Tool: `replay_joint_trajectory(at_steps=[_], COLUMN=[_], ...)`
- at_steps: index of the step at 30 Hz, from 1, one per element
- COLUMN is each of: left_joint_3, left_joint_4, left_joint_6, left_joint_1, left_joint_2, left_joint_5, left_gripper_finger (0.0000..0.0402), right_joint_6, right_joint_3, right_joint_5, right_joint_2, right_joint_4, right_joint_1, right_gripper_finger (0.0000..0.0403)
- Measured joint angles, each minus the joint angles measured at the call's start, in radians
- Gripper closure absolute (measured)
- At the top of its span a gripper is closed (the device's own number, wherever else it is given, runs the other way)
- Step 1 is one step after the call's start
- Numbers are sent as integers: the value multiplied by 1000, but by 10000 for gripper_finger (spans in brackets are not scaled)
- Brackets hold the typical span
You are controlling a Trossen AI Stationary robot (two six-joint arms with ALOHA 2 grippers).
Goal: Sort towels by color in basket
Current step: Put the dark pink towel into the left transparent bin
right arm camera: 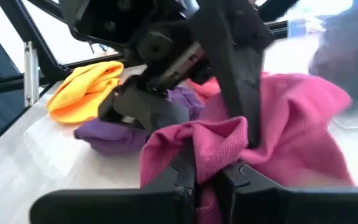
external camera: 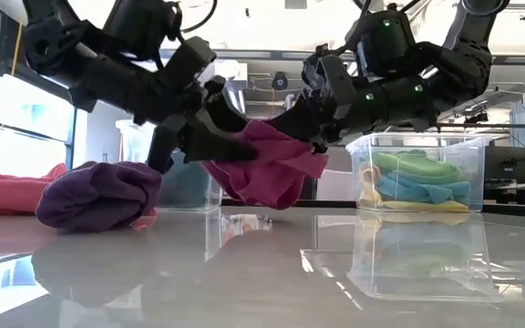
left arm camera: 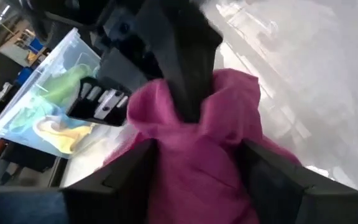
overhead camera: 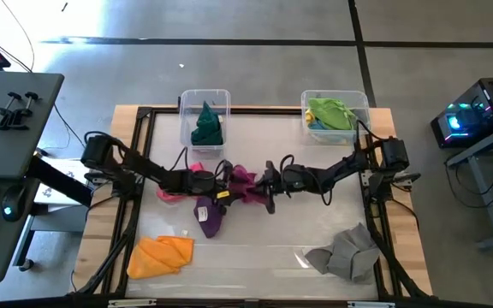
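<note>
A magenta towel (overhead camera: 245, 178) (external camera: 267, 169) hangs between my two grippers at the table's middle. My right gripper (overhead camera: 268, 184) (right arm camera: 210, 177) is shut on it, coming from the right. My left gripper (overhead camera: 228, 178) (left arm camera: 197, 174) is open, with the towel's bunch between its fingers. A purple towel (overhead camera: 210, 216) (external camera: 98, 193) lies crumpled just in front of them. A pink towel (overhead camera: 193, 171) lies under the left arm. The orange towel (overhead camera: 161, 255) and the grey towel (overhead camera: 345, 251) lie near the near edge. My left gripper comes level from the table's left, and the magenta towel's bunched body (left arm camera: 191, 155) fills the gap between its open fingers (left arm camera: 138, 171). My right gripper pinches a raised fold of several layers (right arm camera: 213, 146) between its two fingers, level from the right. The rest of the towel hangs slack below, close over the table.
A clear bin (overhead camera: 205, 103) at the far edge holds a dark green towel (overhead camera: 206, 127). A second clear bin (overhead camera: 336, 96) (external camera: 417, 146) to the right holds light green, yellow and light blue cloths (overhead camera: 328, 115). A black frame (overhead camera: 144, 115) rims the table.
</note>
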Motion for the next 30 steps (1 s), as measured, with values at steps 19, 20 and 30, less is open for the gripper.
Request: replay_joint_trajectory(at_steps=[19, 20, 30], left_joint_3=[39, 39, 38], left_joint_4=[14, 14, -150], left_joint_6=[-72, -86, -141], left_joint_1=[20, 16, -29], left_joint_2=[111, 109, -4], left_joint_5=[56, 55, -124], left_gripper_finger=[300, 324, 367], right_joint_6=[18, 23, -58], right_joint_3=[2, 2, 4], right_joint_5=[6, 15, 55], right_joint_2=[-7, -13, -163], right_joint_4=[-30, -31, -157], right_joint_1=[1, 1, 4], right_gripper_finger=[336, 326, 298])
